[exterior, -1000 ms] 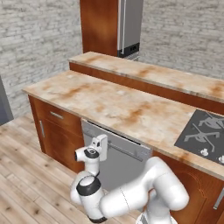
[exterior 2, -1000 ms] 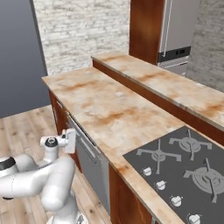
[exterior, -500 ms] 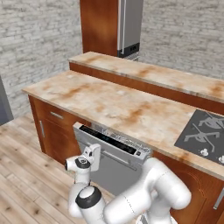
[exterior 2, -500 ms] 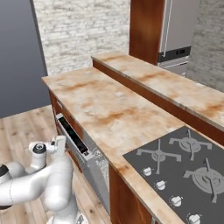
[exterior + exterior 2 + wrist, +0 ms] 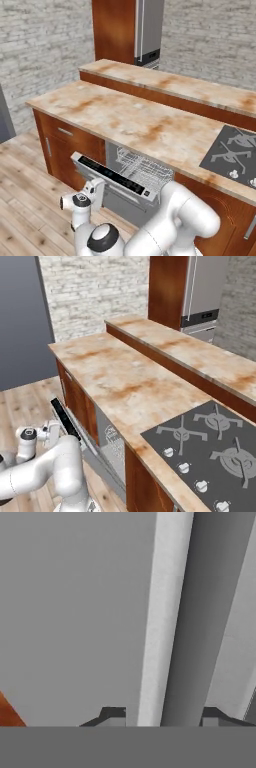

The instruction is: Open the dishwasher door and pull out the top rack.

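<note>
Straddling door handle [image 5: 172, 622]: claw [image 5: 162, 717]; top rack [image 5: 145, 170] exposed.

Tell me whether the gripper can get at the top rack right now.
Probably not yet. The gripper sits at the bar handle on the outside of the dishwasher door, which is only partly lowered and stands between it and the top rack.

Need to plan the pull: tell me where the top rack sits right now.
In the left base view the top rack sits inside the dishwasher cavity under the counter, just behind the half-lowered dishwasher door.
</note>
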